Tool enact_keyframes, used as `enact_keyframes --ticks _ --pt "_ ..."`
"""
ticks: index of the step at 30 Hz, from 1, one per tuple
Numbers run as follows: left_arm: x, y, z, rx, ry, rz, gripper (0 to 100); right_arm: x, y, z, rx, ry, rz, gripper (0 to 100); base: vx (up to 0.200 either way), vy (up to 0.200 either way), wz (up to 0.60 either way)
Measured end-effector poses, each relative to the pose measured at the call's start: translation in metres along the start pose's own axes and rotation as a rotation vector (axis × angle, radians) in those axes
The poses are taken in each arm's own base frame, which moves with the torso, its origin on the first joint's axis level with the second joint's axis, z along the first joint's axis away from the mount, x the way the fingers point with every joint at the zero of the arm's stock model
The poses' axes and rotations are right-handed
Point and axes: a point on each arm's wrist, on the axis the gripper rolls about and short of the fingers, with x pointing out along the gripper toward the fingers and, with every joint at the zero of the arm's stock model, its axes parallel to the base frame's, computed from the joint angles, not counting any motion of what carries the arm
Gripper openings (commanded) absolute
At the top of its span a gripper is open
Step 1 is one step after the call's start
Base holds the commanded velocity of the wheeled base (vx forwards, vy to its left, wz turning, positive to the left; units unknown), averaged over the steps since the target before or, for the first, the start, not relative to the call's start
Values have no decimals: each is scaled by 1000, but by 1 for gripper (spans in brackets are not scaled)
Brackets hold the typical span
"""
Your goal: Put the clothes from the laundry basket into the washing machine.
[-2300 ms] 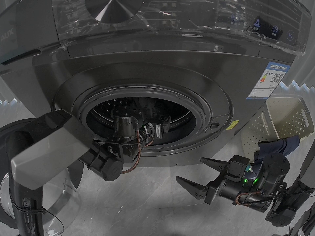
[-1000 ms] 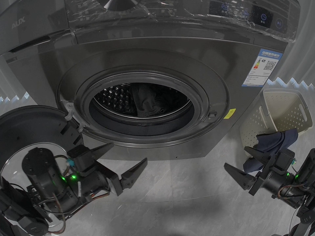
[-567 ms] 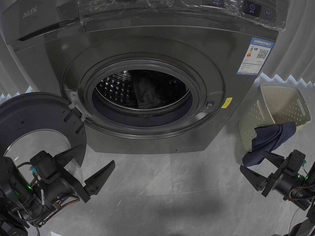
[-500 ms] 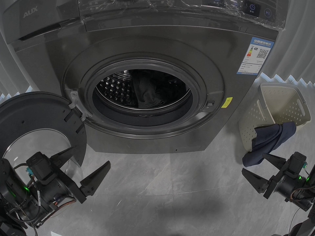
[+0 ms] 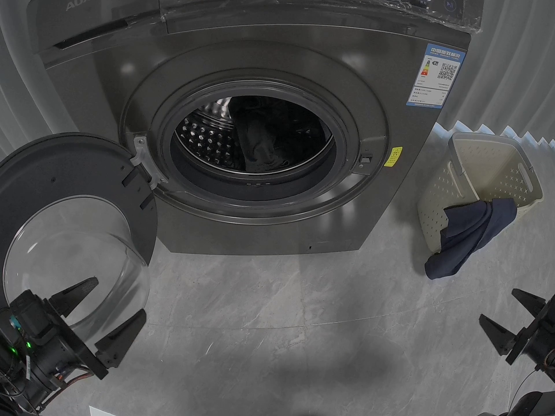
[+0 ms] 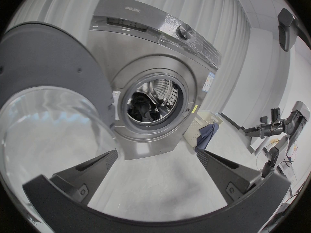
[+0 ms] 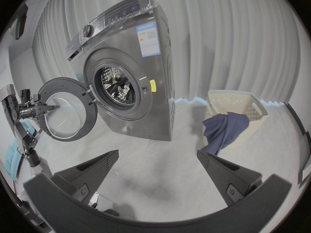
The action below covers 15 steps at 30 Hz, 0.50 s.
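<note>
Left claw (image 5: 115, 301) and right claw (image 5: 498, 305) both gape wide, holding nothing, touching nothing. A navy garment (image 5: 469, 235) drapes over the laundry basket (image 5: 491, 145) rim.

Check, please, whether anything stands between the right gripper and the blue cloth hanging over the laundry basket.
Nothing visible does: only bare floor lies between the right gripper, jaws open, and the blue cloth draped over the laundry basket.
</note>
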Motion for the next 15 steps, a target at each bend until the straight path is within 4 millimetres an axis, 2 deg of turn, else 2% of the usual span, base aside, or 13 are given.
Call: enact_keyframes --ticks 6,14,15 --pt "-32 10 -3 -6 -9 66 100 -26 -8 -9 18 -48 -114 100 0 0 0" --pt "-79 16 -25 -16 -3 151 100 -60 -7 -39 34 -61 -225 100 0 -200 0" --pt "-86 17 -30 -17 -5 171 100 -64 -7 -42 37 -75 -237 100 0 0 0"
